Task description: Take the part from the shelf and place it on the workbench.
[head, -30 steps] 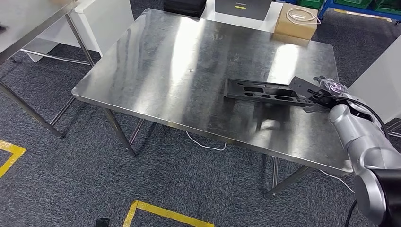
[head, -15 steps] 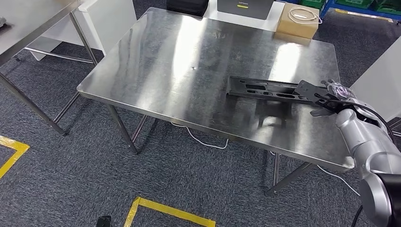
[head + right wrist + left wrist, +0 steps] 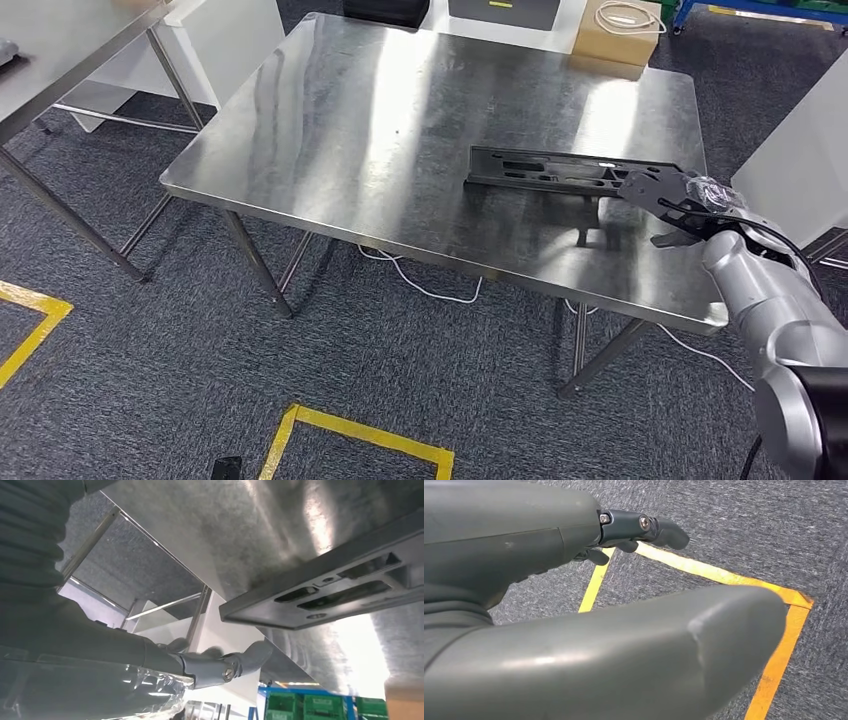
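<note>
A: Where was the part [image 3: 560, 172] in the head view?

B: Right of centre in the frame, a long black plate lying on the steel counter [image 3: 400, 120], its right end close to the counter's right edge. The right hand [image 3: 680, 200] was at that end, dark fingers open beside it; the far end rested on the steel.

A: Was the hand gripping it?

B: No, the hand was open. The right wrist view showed what the head view could not: the slotted face of the part [image 3: 340, 580] seen close against the shiny counter [image 3: 225, 530], with a finger [image 3: 240, 662] extended nearby.

A: And the left hand?

B: In the left wrist view the left hand [image 3: 589, 605] hung over grey carpet and yellow floor tape [image 3: 724, 577], fingers apart, holding nothing.

A: Room to move?

B: Bare steel stretched across the centre and left of the head frame. A cardboard box [image 3: 615, 30] sat beyond the counter's upper right corner, well apart from the part.
</note>
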You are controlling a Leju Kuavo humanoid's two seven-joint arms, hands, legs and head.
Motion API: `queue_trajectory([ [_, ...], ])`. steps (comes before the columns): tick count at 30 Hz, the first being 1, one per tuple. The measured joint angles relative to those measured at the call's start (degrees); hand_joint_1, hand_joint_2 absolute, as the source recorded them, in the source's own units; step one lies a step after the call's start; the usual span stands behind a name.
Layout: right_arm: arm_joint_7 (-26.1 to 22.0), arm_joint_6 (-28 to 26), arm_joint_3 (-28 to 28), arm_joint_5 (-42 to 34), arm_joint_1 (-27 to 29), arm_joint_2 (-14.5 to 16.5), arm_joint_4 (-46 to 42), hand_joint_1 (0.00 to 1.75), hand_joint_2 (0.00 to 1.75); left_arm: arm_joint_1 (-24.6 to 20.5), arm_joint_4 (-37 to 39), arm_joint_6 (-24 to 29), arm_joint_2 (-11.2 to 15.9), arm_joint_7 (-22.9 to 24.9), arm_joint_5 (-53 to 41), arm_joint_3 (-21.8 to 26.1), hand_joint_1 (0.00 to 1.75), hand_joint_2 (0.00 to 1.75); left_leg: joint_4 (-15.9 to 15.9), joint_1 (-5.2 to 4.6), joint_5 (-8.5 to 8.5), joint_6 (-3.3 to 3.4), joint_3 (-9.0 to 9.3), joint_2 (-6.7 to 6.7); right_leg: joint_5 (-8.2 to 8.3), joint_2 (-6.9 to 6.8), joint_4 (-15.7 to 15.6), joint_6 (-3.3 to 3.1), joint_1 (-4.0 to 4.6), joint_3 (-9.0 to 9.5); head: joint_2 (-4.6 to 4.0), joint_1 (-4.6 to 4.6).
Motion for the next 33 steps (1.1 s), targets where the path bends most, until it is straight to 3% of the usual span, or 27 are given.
queue_trajectory([
  [1, 0.0, 0.0, 0.0, 0.0, 0.0, 0.1, 0.0, 0.0, 1.75, 0.0, 0.0, 0.0, 0.0, 0.0, 0.0, 0.0, 0.0, 0.0, 3.1, 0.22, -1.42, -0.28, -0.54, 0.02, 0.13, -0.08, 0.1, 0.07, -0.04, -0.23, 0.0, -0.02],
  [2, 0.0, 0.0, 0.0, 0.1, 0.0, 0.3, 0.0, 0.0, 1.75, 0.0, 0.0, 0.0, 0.0, 0.0, 0.0, 0.0, 0.0, 0.0, 4.3, 0.51, -1.71, -0.58, -0.18, 0.04, 0.24, -0.12, 0.3, 0.2, -0.15, -0.46, 0.0, -0.03],
  [3, 0.1, 0.0, 0.0, 0.1, 0.0, 0.4, 0.0, 0.0, 1.75, 0.0, 0.0, 0.0, 0.1, 0.1, 0.0, 0.0, 0.0, 0.0, 3.2, 0.86, -0.94, -0.91, 1.29, 0.08, 0.32, -0.15, 0.6, 0.35, -0.34, -0.72, 0.0, -0.01],
  [5, 0.2, -0.1, 0.0, 0.2, -0.2, 0.6, 0.0, 0.0, 1.75, -0.1, 0.0, -0.1, 0.1, 0.1, 0.0, 0.0, 0.0, 0.0, -3.6, 1.6, 1.23, -1.86, 6.12, 0.12, 0.39, -0.14, 1.5, 0.67, -0.69, -1.46, 0.0, -0.05],
  [6, 0.3, -0.1, 0.0, 0.3, -0.4, 0.7, 0.0, 0.0, 1.75, -0.2, 0.0, -0.1, 0.1, 0.1, 0.1, 0.0, 0.0, 0.0, -6.6, 1.68, 1.92, -1.95, 7.88, 0.0, 0.47, -0.11, 2.0, 1.0, -0.58, -1.99, 0.0, -0.12],
  [8, 0.5, -0.2, 0.0, 0.5, -0.7, 0.8, 0.0, 0.0, 1.75, -0.3, 0.0, -0.2, 0.0, 0.1, 0.1, 0.0, 0.0, 0.0, -8.8, 1.32, 2.03, -1.51, 8.56, -0.25, 0.96, 0.03, 2.6, 2.07, -0.1, -2.9, 0.0, -0.13],
  [10, 0.7, -0.3, 0.0, 0.7, -0.7, 0.9, 0.0, 0.0, 1.75, -0.3, 0.0, -0.1, 0.0, 0.1, 0.2, 0.0, 0.0, 0.0, -9.0, 0.72, 2.88, -0.12, 7.74, -0.33, 1.65, 0.03, 2.3, 3.32, -0.06, -3.48, 0.0, -0.08],
  [11, 0.8, -0.3, 0.0, 0.8, -0.6, 0.8, 0.1, 0.0, 1.75, -0.3, 0.0, -0.1, 0.1, 0.0, 0.2, 0.0, 0.0, 0.0, -9.2, 0.45, 3.39, 0.67, 7.4, -0.32, 1.38, -0.03, 2.4, 3.6, -0.23, -3.92, 0.0, -0.05],
  [13, 0.9, -0.5, 0.0, 0.9, -0.4, 0.8, 0.2, 0.0, 1.75, -0.4, 0.0, 0.0, 0.1, 0.0, 0.2, 0.0, 0.0, 0.0, -9.7, 0.17, 4.72, 2.48, 6.33, -0.24, -1.78, -0.11, 5.9, 3.17, -0.52, -5.75, 0.0, 0.15],
  [15, 1.0, -0.7, 0.0, 0.9, -0.4, 0.8, 0.2, 0.0, 1.75, -0.4, 0.0, 0.0, 0.1, 0.0, 0.2, 0.0, 0.0, 0.0, -9.8, -0.25, 5.97, 3.47, 4.82, -0.2, -6.66, -0.09, 13.6, 2.44, -0.3, -8.27, 0.0, 0.41],
  [16, 1.1, -0.9, 0.0, 0.9, -0.4, 0.8, 0.3, 0.0, 1.75, -0.4, 0.0, 0.0, 0.1, 0.0, 0.2, 0.0, 0.0, 0.0, -9.7, -0.54, 6.61, 3.68, 4.01, -0.19, -8.24, -0.08, 17.4, 2.42, -0.04, -9.11, 0.0, 0.46],
  [17, 1.3, -1.0, 0.0, 0.9, -0.3, 0.9, 0.3, 0.0, 1.75, -0.4, 0.0, 0.0, 0.1, 0.0, 0.2, 0.0, 0.0, 0.0, -9.7, -0.85, 7.25, 3.83, 3.25, -0.2, -8.79, -0.06, 19.7, 2.54, 0.29, -9.19, 0.0, 0.49],
  [18, 1.5, -1.2, 0.0, 0.9, -0.1, 0.9, 0.4, 0.0, 1.75, -0.4, 0.0, 0.0, 0.1, 0.0, 0.2, 0.0, 0.0, 0.0, -9.7, -1.17, 7.91, 3.95, 2.48, -0.2, -8.38, -0.06, 20.1, 2.68, 0.72, -8.26, 0.0, 0.52],
  [20, 2.2, -2.0, 0.0, 0.9, -0.1, 1.0, 0.4, 0.0, 1.75, -0.4, 0.0, 0.0, 0.0, 0.0, 0.2, 0.0, 0.0, 0.0, -9.7, -1.72, 9.26, 4.16, 1.07, -0.22, -6.56, -0.05, 15.2, 2.26, 1.71, -3.56, 0.0, 0.49],
  [22, 3.0, -3.6, -0.1, 0.8, -0.2, 1.0, 0.3, 0.0, 1.75, -0.5, 0.0, 0.0, -0.1, 0.0, 0.1, 0.1, 0.0, 0.0, -9.8, -1.99, 10.61, 3.98, 0.12, -0.24, -6.89, -0.21, 7.1, 0.71, 2.81, 2.2, 0.0, 0.41],
  [23, 3.6, -4.5, -0.2, 0.7, -0.2, 1.1, 0.2, 0.0, 1.75, -0.5, 0.0, 0.0, -0.2, 0.0, 0.1, 0.1, 0.0, 0.0, -10.0, -1.9, 11.27, 3.73, -0.07, -0.2, -7.38, -0.27, 4.4, -0.07, 3.21, 3.7, 0.0, 0.43],
  [24, 4.6, -5.7, -0.4, 0.6, -0.1, 1.1, 0.2, 0.0, 1.75, -0.5, 0.0, 0.1, -0.3, 0.0, 0.1, 0.1, 0.0, 0.0, -10.3, -1.75, 11.97, 3.36, -0.13, -0.18, -7.6, -0.34, 2.9, -0.65, 3.48, 4.18, 0.0, 0.48],
  [26, 7.1, -8.4, -0.9, 0.6, 0.4, 1.1, 0.3, 0.0, 1.75, -0.5, 0.0, 0.2, -0.4, 0.0, 0.0, 0.1, 0.0, 0.0, -10.9, -1.43, 12.79, 2.65, -0.24, -0.24, -6.12, -0.45, 1.9, -1.32, 3.21, 3.62, 0.0, 0.64],
  [27, 8.3, -9.7, -1.1, 0.6, 0.8, 1.2, 0.4, 0.0, 1.75, -0.4, 0.0, 0.3, -0.5, 0.0, 0.0, 0.1, 0.0, 0.0, -10.6, -1.32, 11.71, 2.27, -0.46, -0.28, -5.09, -0.54, 1.4, -1.74, 2.91, 3.46, 0.0, 0.66],
  [28, 9.2, -10.6, -1.3, 0.7, 1.2, 1.3, 0.5, 0.0, 1.75, -0.3, 0.0, 0.4, -0.5, 0.0, 0.0, 0.2, 0.0, 0.0, -9.3, -1.22, 9.33, 1.86, -0.84, -0.3, -3.95, -0.63, 0.8, -2.05, 2.51, 3.16, 0.0, 0.63],
  [30, 10.5, -12.1, -1.8, 0.7, 2.4, 1.5, 0.7, 0.0, 1.75, -0.2, 0.0, 0.5, -0.5, 0.1, 0.0, 0.3, 0.0, 0.0, -3.6, -0.7, 2.75, 0.91, -1.79, -0.22, -1.97, -0.67, 0.5, -2.27, 2.07, 1.83, 0.0, 0.57],
  [31, 11.1, -12.6, -2.1, 0.7, 3.2, 1.5, 0.7, 0.0, 1.75, -0.3, 0.0, 0.5, -0.5, 0.1, 0.0, 0.4, 0.0, 0.0, 0.1, -0.36, 0.6, 0.36, -2.18, -0.19, -1.14, -0.68, 0.6, -2.04, 1.91, 0.94, 0.0, 0.55],
  [32, 11.6, -13.1, -2.3, 0.7, 4.0, 1.5, 0.8, 0.0, 1.75, -0.3, 0.0, 0.5, -0.5, 0.1, 0.0, 0.5, 0.0, 0.0, 3.2, 0.05, 0.05, -0.2, -2.23, -0.13, -0.41, -0.7, 0.7, -1.7, 1.7, -0.02, 0.0, 0.56],
  [33, 12.1, -13.5, -2.6, 0.7, 4.9, 1.5, 0.9, 0.0, 1.75, -0.3, 0.0, 0.6, -0.5, 0.1, 0.0, 0.6, 0.0, 0.0, 5.0, 0.49, 0.82, -0.74, -1.7, -0.05, 0.29, -0.73, 0.8, -1.22, 1.44, -1.01, 0.0, 0.55],
])
